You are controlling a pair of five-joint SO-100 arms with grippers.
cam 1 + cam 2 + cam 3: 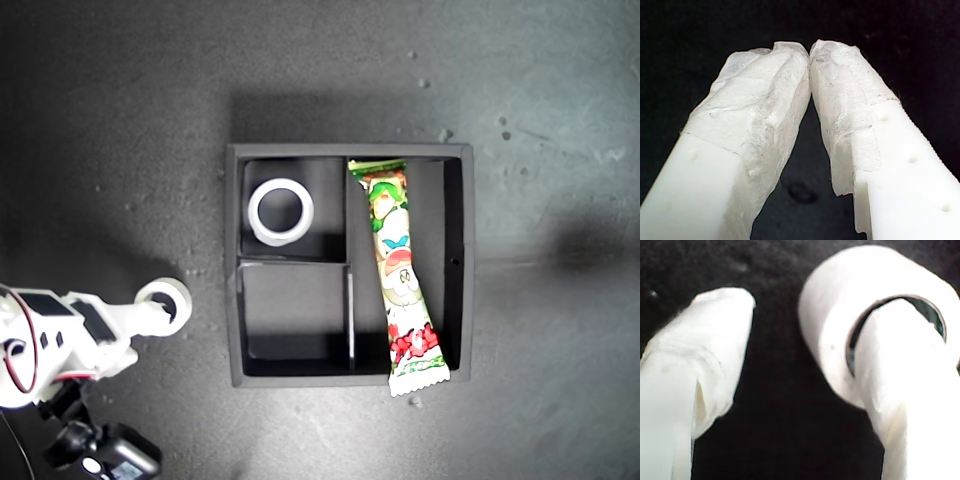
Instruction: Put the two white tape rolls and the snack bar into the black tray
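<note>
Threading jaws, seemingly, through tape roll [875, 315].

My second gripper [790, 365] and its tape roll [875, 325] are blurred, edge-cropped.

Dark grey matte work surface [120, 120] | pale specks and crumbs [445, 133] scattered, mostly toward exterior view's upper right | faint dark smudge [590, 245] at exterior view's right | small ring-shaped mark [799, 191] on surface
</note>
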